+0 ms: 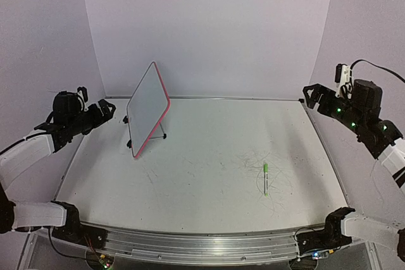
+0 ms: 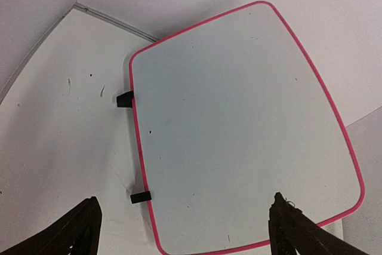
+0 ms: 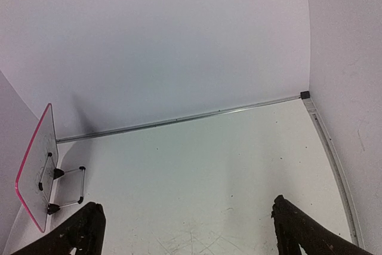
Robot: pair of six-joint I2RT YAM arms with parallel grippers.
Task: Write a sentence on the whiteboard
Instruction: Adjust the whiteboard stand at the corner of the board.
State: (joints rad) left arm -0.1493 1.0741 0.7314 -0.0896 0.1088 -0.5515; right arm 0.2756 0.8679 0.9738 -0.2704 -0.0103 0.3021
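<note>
Top external view: left claw [image 1: 109,109] and right claw [image 1: 308,94] gape empty; the light, stiff, glossy whiteboard [image 1: 149,109] probably tips easily, so brace its rim, pinching the green marker [image 1: 266,178] mid-barrel.

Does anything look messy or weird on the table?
Yes. Faint scribbles mark the table around the green marker, as if someone drew there. The whiteboard, propped at the back left, is blank apart from tiny specks.

whiteboard [image 2: 239,129]: we are reading no words on its white face.
green marker [image 1: 266,178]: we are making out no label; too small.
</note>
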